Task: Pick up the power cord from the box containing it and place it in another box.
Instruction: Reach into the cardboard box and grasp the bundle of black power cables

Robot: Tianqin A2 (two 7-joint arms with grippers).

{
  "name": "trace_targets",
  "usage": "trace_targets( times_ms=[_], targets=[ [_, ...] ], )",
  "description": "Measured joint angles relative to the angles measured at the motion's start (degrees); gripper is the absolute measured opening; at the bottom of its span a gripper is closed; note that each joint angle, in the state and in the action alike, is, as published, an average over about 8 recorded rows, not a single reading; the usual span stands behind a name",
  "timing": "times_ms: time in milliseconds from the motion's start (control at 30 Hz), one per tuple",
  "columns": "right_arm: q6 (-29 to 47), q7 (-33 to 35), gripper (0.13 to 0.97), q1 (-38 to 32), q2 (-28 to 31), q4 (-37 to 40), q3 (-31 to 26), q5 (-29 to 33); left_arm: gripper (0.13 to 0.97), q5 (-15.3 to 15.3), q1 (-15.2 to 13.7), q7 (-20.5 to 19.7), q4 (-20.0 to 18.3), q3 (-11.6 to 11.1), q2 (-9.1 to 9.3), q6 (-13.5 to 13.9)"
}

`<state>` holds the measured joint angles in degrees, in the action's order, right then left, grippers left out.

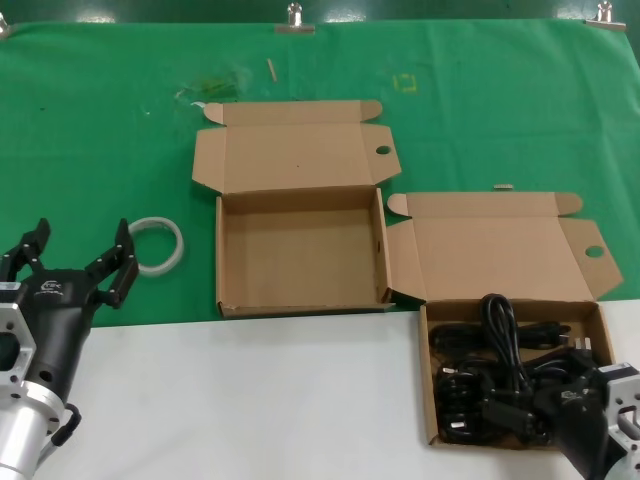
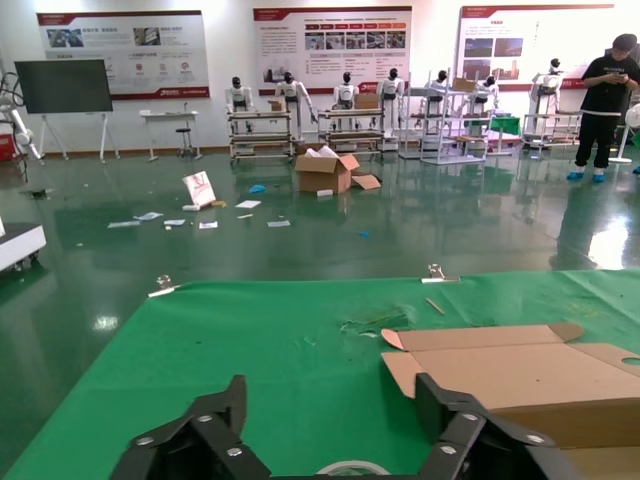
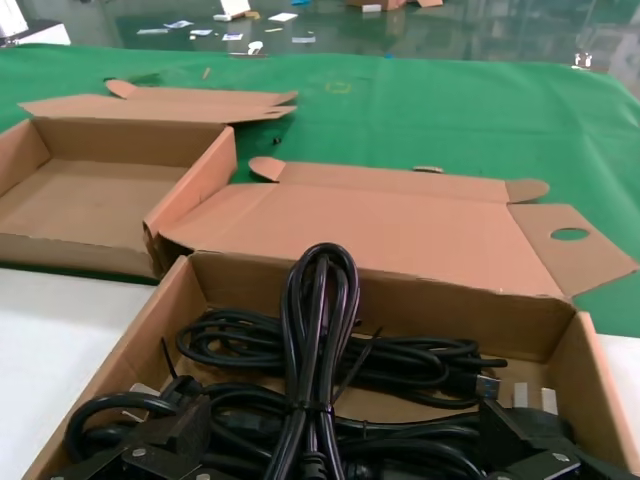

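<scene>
The power cord (image 1: 497,335) is located inside the box containing it (image 1: 432,375), its long axis running from the box's front wall toward the lid, with the looped end toward the lid. The right end effector (image 3: 330,455) is lowered at the front of this box, open around the power cord. Another box (image 1: 300,300) is positioned beside it, with the left end effector (image 1: 75,265) held beyond, fingers spread.

A glossy green floor (image 2: 300,215) strewn with papers, display robots (image 2: 345,95) on racks, wall posters (image 2: 330,45).
</scene>
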<state>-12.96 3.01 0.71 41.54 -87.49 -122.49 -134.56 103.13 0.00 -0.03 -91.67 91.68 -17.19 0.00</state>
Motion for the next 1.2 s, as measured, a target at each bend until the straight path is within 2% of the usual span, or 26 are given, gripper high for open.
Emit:
trace_targets(
  times_ms=[33,167,367,667,933,1033,1200],
  targets=[
    [0.3,0.0,0.928,-0.2,-0.4,0.6,0.1,0.3,0.636,0.0,0.0,0.0,0.0,0.0,0.00,0.0],
    [1.2,-0.1,0.888,-0.6,-1.4,1.8,0.5,1.3,0.636,0.0,0.0,0.0,0.0,0.0,0.00,0.0],
    [1.6,-0.3,0.868,-0.8,-1.6,1.8,0.8,2.0,0.473,0.0,0.0,0.0,0.0,0.0,0.00,0.0],
    [2.1,-1.3,0.721,-0.6,-2.5,1.7,2.7,3.0,0.299,0.0,0.0,0.0,0.0,0.0,0.00,0.0],
    [2.6,-2.4,0.510,-0.8,-3.5,2.7,3.3,3.2,0.201,0.0,0.0,0.0,0.0,0.0,0.00,0.0],
    [2.7,-2.6,0.463,-0.9,-3.7,3.0,3.3,3.3,0.166,0.0,0.0,0.0,0.0,0.0,0.00,0.0],
    [3.0,-3.1,0.345,-0.5,-3.6,2.5,3.7,3.6,0.153,0.0,0.0,0.0,0.0,0.0,0.00,0.0]
  ],
)
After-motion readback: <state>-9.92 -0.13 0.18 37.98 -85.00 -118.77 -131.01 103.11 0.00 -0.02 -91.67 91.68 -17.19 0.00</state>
